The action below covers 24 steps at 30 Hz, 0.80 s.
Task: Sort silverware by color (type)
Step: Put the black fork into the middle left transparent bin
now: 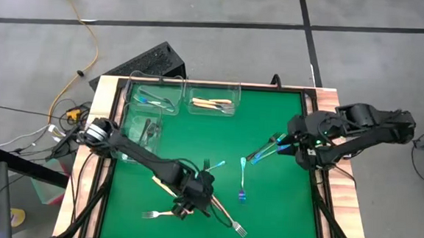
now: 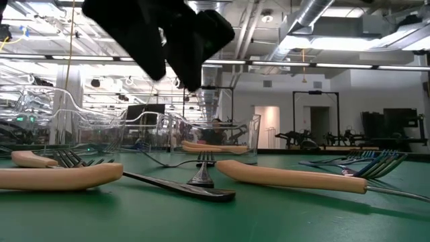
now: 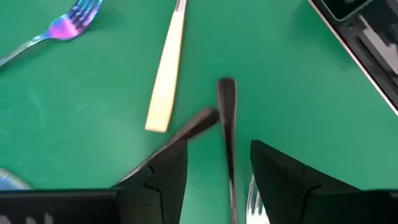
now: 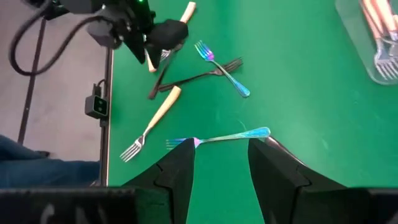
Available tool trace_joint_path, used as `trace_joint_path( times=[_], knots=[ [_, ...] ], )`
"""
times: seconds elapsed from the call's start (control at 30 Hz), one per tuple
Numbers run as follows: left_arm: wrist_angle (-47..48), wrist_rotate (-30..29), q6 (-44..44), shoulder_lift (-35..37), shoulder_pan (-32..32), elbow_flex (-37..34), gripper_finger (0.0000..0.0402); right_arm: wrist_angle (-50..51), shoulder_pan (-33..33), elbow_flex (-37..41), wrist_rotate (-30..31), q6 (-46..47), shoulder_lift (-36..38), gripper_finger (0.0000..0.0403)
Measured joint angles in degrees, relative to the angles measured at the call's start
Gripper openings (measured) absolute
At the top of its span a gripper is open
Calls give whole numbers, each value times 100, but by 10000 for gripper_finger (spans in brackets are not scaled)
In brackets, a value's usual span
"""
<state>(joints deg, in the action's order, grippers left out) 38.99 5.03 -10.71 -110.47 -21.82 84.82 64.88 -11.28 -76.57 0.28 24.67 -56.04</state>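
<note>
1. Forks lie loose on the green surface [image 1: 265,211], with some already in the clear bins [image 1: 213,97] at the far edge; all look thin, stiff, light metal, so weight is no worry, but they lie flat and will likely slide under a pinch.
2. Nearest the front edge, the left hand [image 3: 219,165] hovers low with its fingers apart, grasping nothing, straddling the handle of a dark fork [image 3: 227,124]. A second dark fork [image 3: 186,127] passes under one finger, so closing here may catch both.
3. Best hold, in my judgement, is across that narrow handle near its middle, away from where the two dark handles meet.
4. Beside them a tan fork [image 3: 166,71] offers the broadest, least slick handle; it should grip most surely.
5. Other tan forks [image 1: 158,214] lie at the front edge.
6. Toward mid-surface, blue forks [image 1: 242,181] lie apart; their glossy finish suggests slipperiness, and the tines would be a poor place to pinch.
7. At the right edge, the right hand [image 4: 221,165] is released, empty, hanging above one blue fork [image 4: 233,136] whose slim handle lies crosswise between the fingers.
8. More blue forks [image 1: 263,152] are bunched just by that hand; picking one from the bunch will likely disturb the rest.
</note>
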Motion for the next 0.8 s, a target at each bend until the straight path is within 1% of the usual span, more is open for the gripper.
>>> trace_joint_path(
  times=[0.13,0.2,0.27,0.4,0.47,0.7,0.8],
  knots=[
    [-292,-513,281,-314,-118,2,160,-129,-221,36,-11,14,-94,168],
    [-562,-628,378,-463,-161,2,160,-163,-359,36,-9,83,-142,168],
    [-719,-590,386,-635,-205,4,160,-169,-493,36,-9,135,-150,168],
    [-617,-529,380,-891,-317,4,160,-221,-736,36,16,325,-137,168],
    [-608,-524,374,-952,-341,4,160,-209,-870,36,147,401,-143,168],
    [-187,-533,504,-967,-367,-7,160,-200,-1259,36,544,554,-132,168],
    [-343,-430,511,-931,-361,-212,160,-218,-1390,36,681,563,-132,168]
  ],
)
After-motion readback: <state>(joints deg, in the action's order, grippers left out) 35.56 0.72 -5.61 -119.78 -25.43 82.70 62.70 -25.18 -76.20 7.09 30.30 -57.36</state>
